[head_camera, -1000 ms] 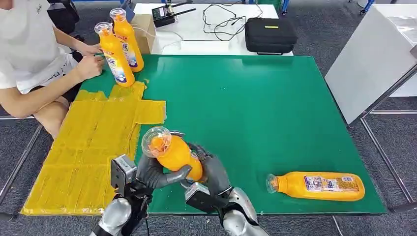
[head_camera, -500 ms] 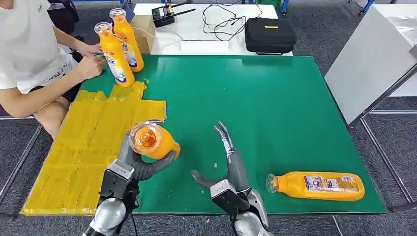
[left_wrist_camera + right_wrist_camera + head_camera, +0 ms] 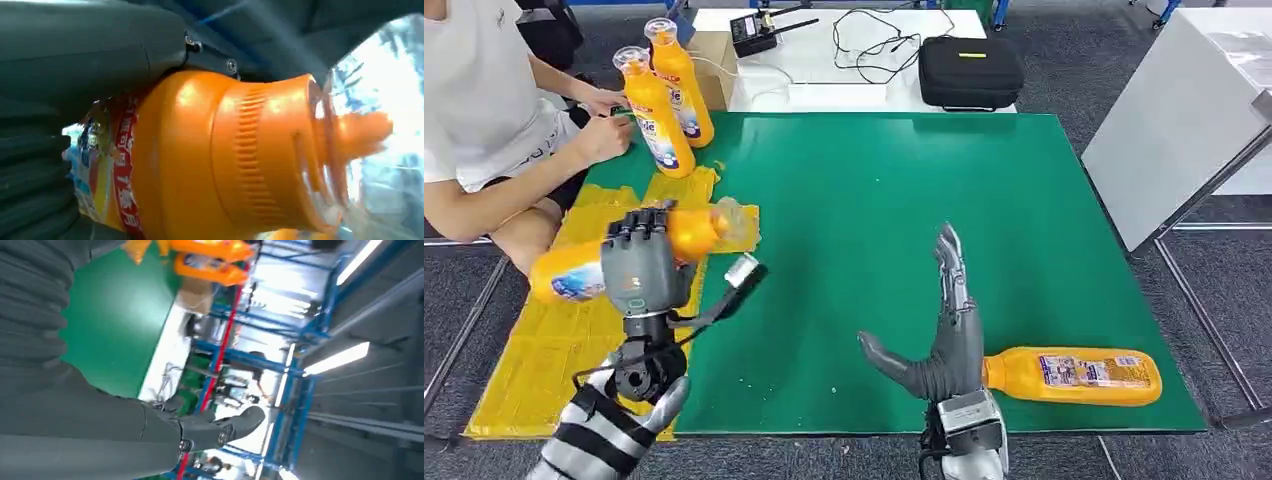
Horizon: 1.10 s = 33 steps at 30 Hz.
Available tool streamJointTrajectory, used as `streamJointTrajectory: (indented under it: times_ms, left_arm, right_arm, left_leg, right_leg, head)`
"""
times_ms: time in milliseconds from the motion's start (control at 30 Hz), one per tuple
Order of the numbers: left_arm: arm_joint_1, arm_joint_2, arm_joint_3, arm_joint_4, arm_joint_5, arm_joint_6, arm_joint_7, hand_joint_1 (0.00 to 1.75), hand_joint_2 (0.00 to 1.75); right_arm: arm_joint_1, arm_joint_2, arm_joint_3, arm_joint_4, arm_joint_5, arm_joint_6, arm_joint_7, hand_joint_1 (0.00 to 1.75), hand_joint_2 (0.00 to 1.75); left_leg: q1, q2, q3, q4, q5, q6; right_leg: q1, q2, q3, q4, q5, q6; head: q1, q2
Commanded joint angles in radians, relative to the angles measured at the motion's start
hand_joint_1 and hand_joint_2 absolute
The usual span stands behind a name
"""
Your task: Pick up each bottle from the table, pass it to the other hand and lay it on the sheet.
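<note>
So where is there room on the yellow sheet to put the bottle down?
The near part of the yellow sheet, below the left hand and its held bottle, is bare. The far corner is crowded by two upright bottles.

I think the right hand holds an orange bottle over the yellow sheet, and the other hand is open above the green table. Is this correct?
Not quite: the sides are swapped. In the head view the left hand holds the orange bottle over the yellow sheet, and the right hand is open above the green table.
</note>
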Motion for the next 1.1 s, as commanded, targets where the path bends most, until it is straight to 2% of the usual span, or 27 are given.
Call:
streamJointTrajectory:
  times_ms: [33,67,167,500,633,667,700,733,767,800,1067,1100]
  left_arm:
    - [-0.183,-0.01,-0.144,0.586,0.017,-0.006,-0.242,1.75,1.75]
    - [-0.174,-0.019,-0.114,0.594,0.017,-0.011,-0.285,1.75,1.75]
    - [-0.158,-0.029,-0.119,0.613,0.017,-0.041,-0.289,1.75,1.75]
    - [-0.132,-0.064,-0.01,0.667,0.017,-0.1,-0.331,1.75,1.75]
    - [-0.125,-0.072,0.011,0.66,0.017,-0.103,-0.332,1.75,1.75]
    - [-0.125,-0.072,0.011,0.66,0.017,-0.103,-0.332,1.45,1.75]
    - [-0.121,-0.07,0.017,0.654,0.017,-0.097,-0.332,0.49,1.75]
    - [-0.119,-0.069,0.019,0.653,0.017,-0.094,-0.331,0.49,1.75]
    - [-0.119,-0.069,0.019,0.653,0.017,-0.094,-0.331,0.16,1.75]
    - [-0.118,-0.066,0.016,0.651,0.017,-0.085,-0.327,0.0,1.75]
    - [-0.103,-0.076,0.036,0.654,0.017,-0.083,-0.34,0.0,1.75]
    - [-0.094,-0.091,0.07,0.652,0.05,-0.084,-0.382,0.0,1.75]
  right_arm:
    - [-0.044,-0.036,0.017,-0.035,-0.028,0.018,0.003,0.0,1.75]
    - [-0.041,-0.038,0.016,-0.041,-0.027,0.017,0.003,0.0,1.75]
    - [-0.039,-0.045,0.018,-0.049,-0.021,0.027,0.005,0.0,1.75]
    - [-0.044,-0.038,0.021,-0.032,-0.006,0.033,0.019,0.0,1.75]
    - [-0.043,-0.038,0.021,-0.028,-0.003,0.034,0.023,0.0,1.75]
    - [-0.043,-0.038,0.021,-0.028,-0.003,0.034,0.023,0.0,1.75]
    - [-0.044,-0.035,0.02,-0.023,-0.003,0.035,0.026,0.0,1.75]
    - [-0.044,-0.035,0.02,-0.022,-0.003,0.036,0.026,0.0,1.75]
    - [-0.044,-0.035,0.02,-0.022,-0.003,0.036,0.026,0.0,1.75]
    - [-0.045,-0.034,0.021,-0.02,-0.002,0.037,0.026,0.0,1.75]
    - [-0.043,-0.037,0.02,-0.012,-0.001,0.04,0.031,0.0,1.75]
    - [-0.041,-0.035,0.017,-0.012,-0.001,0.038,0.032,0.0,1.75]
  left_leg:
    - [0.001,0.002,0.006,-0.001,-0.002,-0.002]
    - [0.001,0.003,0.005,0.0,-0.001,-0.001]
    - [0.0,0.008,0.004,0.0,-0.002,-0.002]
    - [0.001,0.007,0.0,0.0,-0.002,-0.003]
    - [0.002,0.007,0.003,0.001,-0.004,-0.003]
    - [0.001,0.007,0.002,0.0,-0.003,-0.003]
    - [0.002,0.008,0.004,0.001,-0.004,-0.004]
    - [0.001,0.008,0.002,0.001,-0.003,-0.003]
    - [0.001,0.007,0.001,0.0,-0.002,-0.003]
    - [0.001,0.008,0.003,0.001,-0.003,-0.003]
    - [0.002,0.009,0.005,0.001,-0.005,-0.004]
    - [0.001,0.009,0.003,0.0,-0.003,-0.003]
  right_leg:
    - [0.001,-0.001,0.007,-0.002,-0.002,0.0]
    - [0.001,0.0,0.006,-0.001,-0.001,0.0]
    - [0.0,0.003,0.004,-0.001,-0.001,0.0]
    - [0.001,0.002,0.0,-0.001,0.0,-0.001]
    - [0.002,0.002,0.004,-0.001,-0.002,-0.001]
    - [0.001,0.002,0.002,-0.001,-0.001,-0.001]
    - [0.002,0.002,0.005,-0.001,-0.002,-0.001]
    - [0.001,0.003,0.003,-0.001,-0.001,-0.001]
    - [0.001,0.003,0.002,-0.001,-0.001,-0.001]
    - [0.001,0.003,0.003,-0.001,-0.001,-0.001]
    - [0.002,0.003,0.006,-0.001,-0.002,-0.001]
    - [0.002,0.004,0.004,-0.001,-0.001,-0.001]
  head:
    - [0.0,0.0]
    - [0.001,0.0]
    - [0.0,0.0]
    - [0.0,0.0]
    - [0.0,0.0]
    - [0.0,0.0]
    - [0.0,0.0]
    - [0.0,0.0]
    - [0.0,0.0]
    - [0.0,0.0]
    - [0.0,0.0]
    - [0.0,0.0]
